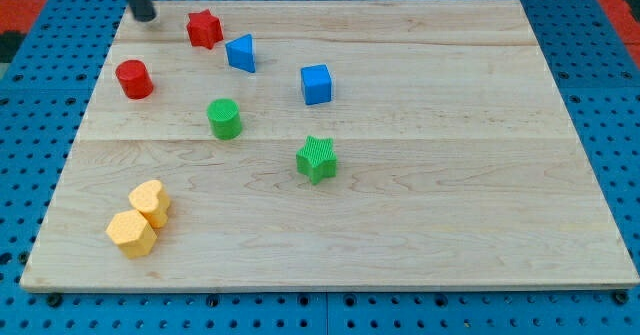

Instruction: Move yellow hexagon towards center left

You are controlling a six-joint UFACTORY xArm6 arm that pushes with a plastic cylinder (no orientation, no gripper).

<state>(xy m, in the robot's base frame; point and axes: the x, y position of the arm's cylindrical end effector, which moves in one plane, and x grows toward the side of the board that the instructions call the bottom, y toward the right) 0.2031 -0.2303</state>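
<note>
No writing visible; pale wood-plank worktop [420, 215]; yellow hexagon [131, 234] matte, faceted, touching yellow heart-shaped block [150, 201]; my tip [145, 16] far above hexagon, near red star [204, 28]; no gripper fitted

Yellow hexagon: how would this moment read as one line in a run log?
my tip: view's top left, beside red star | yellow hexagon: bottom left, touching yellow heart | push: not begun

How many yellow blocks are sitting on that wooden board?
2, both near the view's bottom left and touching: the yellow hexagon, and a yellow heart-shaped block just above it. Nothing seems to hide another.
</note>
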